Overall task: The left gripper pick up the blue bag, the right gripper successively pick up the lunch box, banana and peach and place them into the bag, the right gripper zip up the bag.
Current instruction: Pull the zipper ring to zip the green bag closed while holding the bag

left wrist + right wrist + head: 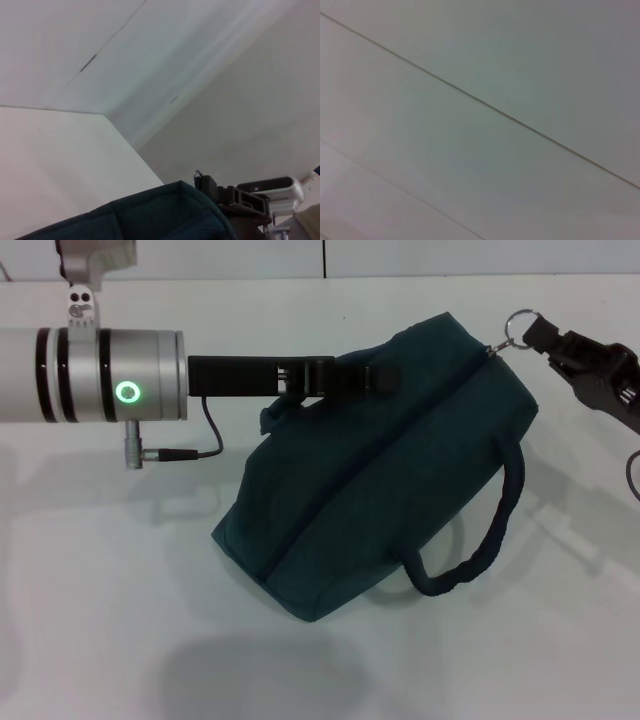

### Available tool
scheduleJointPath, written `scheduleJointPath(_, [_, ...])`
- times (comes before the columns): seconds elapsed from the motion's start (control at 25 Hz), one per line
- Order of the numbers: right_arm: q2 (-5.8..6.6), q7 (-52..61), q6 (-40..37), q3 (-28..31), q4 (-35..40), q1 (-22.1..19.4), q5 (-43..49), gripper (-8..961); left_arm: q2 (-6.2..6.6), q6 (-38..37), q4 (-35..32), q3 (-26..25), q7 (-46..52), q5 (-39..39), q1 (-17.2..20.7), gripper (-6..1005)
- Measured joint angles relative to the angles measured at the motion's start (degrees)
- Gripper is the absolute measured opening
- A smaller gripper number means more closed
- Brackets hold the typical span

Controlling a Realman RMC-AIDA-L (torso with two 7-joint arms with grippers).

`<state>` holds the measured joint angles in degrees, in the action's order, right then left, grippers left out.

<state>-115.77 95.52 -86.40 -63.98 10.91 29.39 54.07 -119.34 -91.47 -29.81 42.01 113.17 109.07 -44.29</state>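
The right gripper [548, 343] clamps the ring pull [518, 326] of the zipped blue bag [380, 470], left gripper [345, 377] pinching its top.

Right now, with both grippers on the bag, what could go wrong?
1. The right gripper holds the ring zipper pull at the blue bag's end; pulling on could yank the bag or let the ring slip.
2. The left gripper pinches the bag's top; releasing may topple the tilted bag.
3. One loop handle hangs loose and could snag.
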Motion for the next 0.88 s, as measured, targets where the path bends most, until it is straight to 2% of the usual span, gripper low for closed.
scheduleJointPath(0.88, [0.24,1.16,5.19,-0.49,-0.46,-1.55,0.22,22,0.16,-6.85,-0.24,0.01,-2.59,-3.74,2.94,48])
